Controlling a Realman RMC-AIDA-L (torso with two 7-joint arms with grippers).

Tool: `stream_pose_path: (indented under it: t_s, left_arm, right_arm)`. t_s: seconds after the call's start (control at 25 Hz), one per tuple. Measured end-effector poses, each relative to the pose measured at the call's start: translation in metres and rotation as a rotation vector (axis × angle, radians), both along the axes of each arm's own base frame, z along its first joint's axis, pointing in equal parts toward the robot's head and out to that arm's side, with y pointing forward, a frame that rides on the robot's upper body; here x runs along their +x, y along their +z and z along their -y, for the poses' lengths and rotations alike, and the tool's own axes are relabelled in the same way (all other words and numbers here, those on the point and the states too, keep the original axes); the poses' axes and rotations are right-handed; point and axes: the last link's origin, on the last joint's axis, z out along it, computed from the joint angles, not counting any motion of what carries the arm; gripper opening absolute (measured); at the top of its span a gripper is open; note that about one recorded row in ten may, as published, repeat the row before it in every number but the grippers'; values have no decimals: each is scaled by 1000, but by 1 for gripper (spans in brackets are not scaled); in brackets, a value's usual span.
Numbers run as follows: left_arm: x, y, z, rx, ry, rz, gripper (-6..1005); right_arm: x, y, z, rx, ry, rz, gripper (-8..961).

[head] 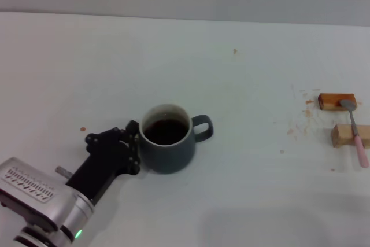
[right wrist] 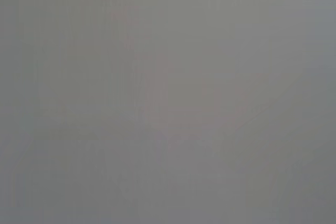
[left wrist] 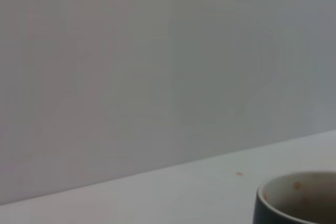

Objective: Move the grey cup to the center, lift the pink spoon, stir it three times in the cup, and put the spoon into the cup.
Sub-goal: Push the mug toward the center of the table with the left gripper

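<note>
Grey cup (head: 167,146) stands upright on a white table (head: 243,96), slightly left of the middle, with dark brown liquid inside and its loop handle pointing toward the robot's right. From the near left corner, the left arm reaches in, and the left gripper (head: 134,146) sits against the cup's left side; whether its fingers are apart, shut on nothing or clamped on the cup cannot be told. Far to the right, well apart from the cup, two wooden blocks (head: 337,102) carry the pink spoon (head: 356,137) laid across them. No right gripper shows.
</note>
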Motion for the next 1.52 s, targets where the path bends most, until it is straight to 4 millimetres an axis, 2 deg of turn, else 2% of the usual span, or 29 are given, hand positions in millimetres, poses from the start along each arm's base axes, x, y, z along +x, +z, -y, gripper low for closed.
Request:
stream_pose_path:
  t_s: [0.52, 0.84, 0.92, 1.12, 1.52]
  left_arm:
    - [17, -13, 1, -93, -53, 43, -2]
    - [14, -10, 3, -72, -42, 48, -2]
    - [5, -5, 10, -48, -16, 54, -2]
    - [2, -8, 22, -63, 0, 65, -2]
    - [16, -21, 37, -129, -35, 99, -2]
  right_arm:
    - [0, -1, 1, 0, 0, -1, 759]
    - [-1, -1, 1, 1, 2, -2, 759]
    - [-1, -1, 1, 1, 0, -1, 759]
    - [-1, 0, 2, 1, -1, 0, 759]
    - [-2, -2, 2, -8, 6, 0, 759]
